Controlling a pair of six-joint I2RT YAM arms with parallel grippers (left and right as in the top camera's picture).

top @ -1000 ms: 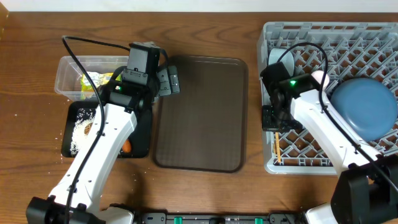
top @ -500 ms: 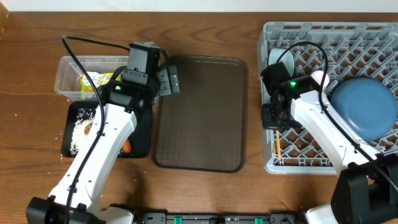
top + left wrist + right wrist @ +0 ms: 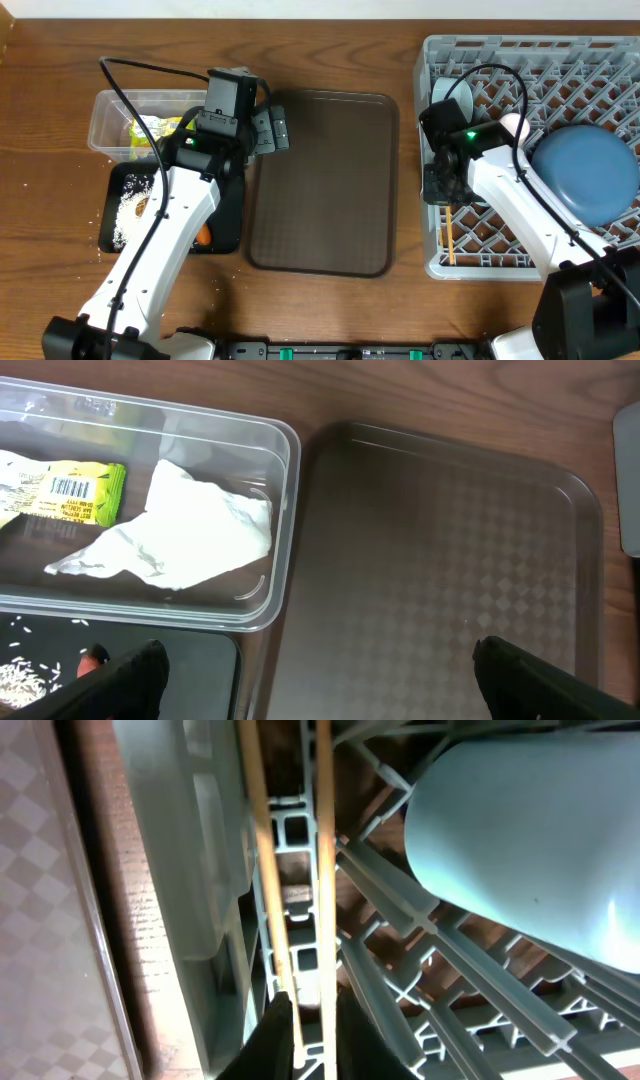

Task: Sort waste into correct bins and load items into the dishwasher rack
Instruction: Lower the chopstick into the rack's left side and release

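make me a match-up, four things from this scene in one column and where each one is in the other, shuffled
Things
1. crumpled white napkin
2. white rice
3. blue plate
4. wooden chopsticks

Places
A. lying in the grey dishwasher rack, right side
B. in the black tray
C. between the fingers of the right hand, at the rack's left edge
D. in the clear tub

Pairs: 1-D, 2-B, 3-A, 4-C
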